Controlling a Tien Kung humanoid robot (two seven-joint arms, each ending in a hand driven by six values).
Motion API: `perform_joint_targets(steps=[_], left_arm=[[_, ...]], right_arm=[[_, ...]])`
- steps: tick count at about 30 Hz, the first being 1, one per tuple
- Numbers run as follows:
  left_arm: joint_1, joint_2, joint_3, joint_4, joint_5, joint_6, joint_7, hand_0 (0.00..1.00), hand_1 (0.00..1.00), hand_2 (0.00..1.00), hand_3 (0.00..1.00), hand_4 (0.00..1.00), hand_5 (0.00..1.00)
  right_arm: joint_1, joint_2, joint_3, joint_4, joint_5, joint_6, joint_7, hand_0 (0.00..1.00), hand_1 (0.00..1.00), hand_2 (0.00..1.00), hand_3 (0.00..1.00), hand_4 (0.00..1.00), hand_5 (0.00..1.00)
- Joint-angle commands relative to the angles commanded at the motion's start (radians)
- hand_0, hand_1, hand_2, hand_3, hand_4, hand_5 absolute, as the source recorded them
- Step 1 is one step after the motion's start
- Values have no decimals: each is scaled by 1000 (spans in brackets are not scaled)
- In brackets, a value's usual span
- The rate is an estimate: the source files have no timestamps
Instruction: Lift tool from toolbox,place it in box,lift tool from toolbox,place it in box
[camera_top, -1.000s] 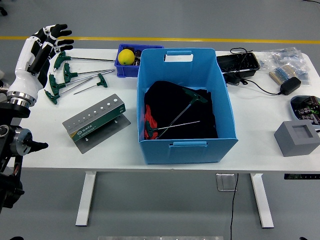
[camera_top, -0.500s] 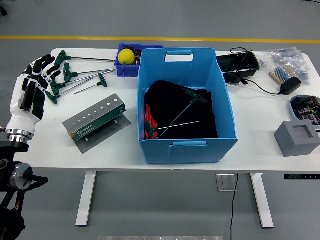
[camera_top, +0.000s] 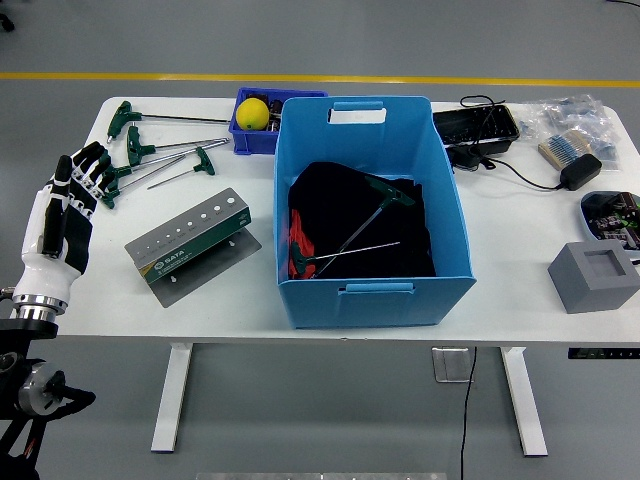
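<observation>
My left hand (camera_top: 75, 185) hovers over the table's left edge with its fingers spread, holding nothing. Just beyond its fingertips lie several green T-handle hex keys (camera_top: 150, 152) loose on the white table (camera_top: 500, 290). Right of the hand stands the grey metal tool holder (camera_top: 192, 245), tilted on its base, its holes showing no tools. In the middle is the big blue box (camera_top: 372, 290), with two T-handle keys (camera_top: 350, 240) lying on black cloth inside. My right arm is out of view.
A small blue bin (camera_top: 258, 138) with a yellow ball (camera_top: 252, 113) sits behind the box's left corner. At the right are a black tray (camera_top: 476, 126), cables, a power adapter (camera_top: 580, 171), a grey foam block (camera_top: 594, 276) and bagged parts.
My left hand has drawn back toward the near left edge of the table, away from the loose hex keys, staying spread and holding nothing. Nothing else moved.
</observation>
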Motion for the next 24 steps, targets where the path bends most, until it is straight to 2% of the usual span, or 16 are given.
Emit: perform_joint_targets(steps=[4, 8, 12, 13, 20, 24], left_arm=[[3, 4, -5, -8, 10, -1, -1, 887, 918, 924, 837, 971, 865], [17, -16, -26, -27, 3, 19, -20, 886, 917, 924, 838, 963, 852], [27, -17, -26, -51, 2, 25, -28, 886, 917, 924, 838, 963, 852], [25, -17, -25, -53, 2, 26, -30, 884, 912, 923, 838, 971, 898], [-4, -11, -21, -48, 29, 26, -27, 883, 911, 924, 838, 972, 899], [-14, -19, -27, -33, 1, 38, -36, 883, 911, 924, 838, 972, 899]], right_arm=[[-3, 5, -26, -1, 38, 2, 13, 643, 620, 692, 557, 775, 684], [-2, 5, -46, -4, 66, 4, 26, 642, 621, 692, 556, 772, 685], [-5, 8, -77, -8, 123, 3, 45, 642, 621, 692, 556, 772, 685], [-6, 9, -83, -9, 133, 3, 48, 642, 620, 694, 556, 772, 685], [-14, 10, -113, -10, 160, 8, 58, 641, 622, 694, 555, 772, 686], [-24, 19, -151, -19, 245, 13, 82, 641, 622, 694, 555, 772, 686]])
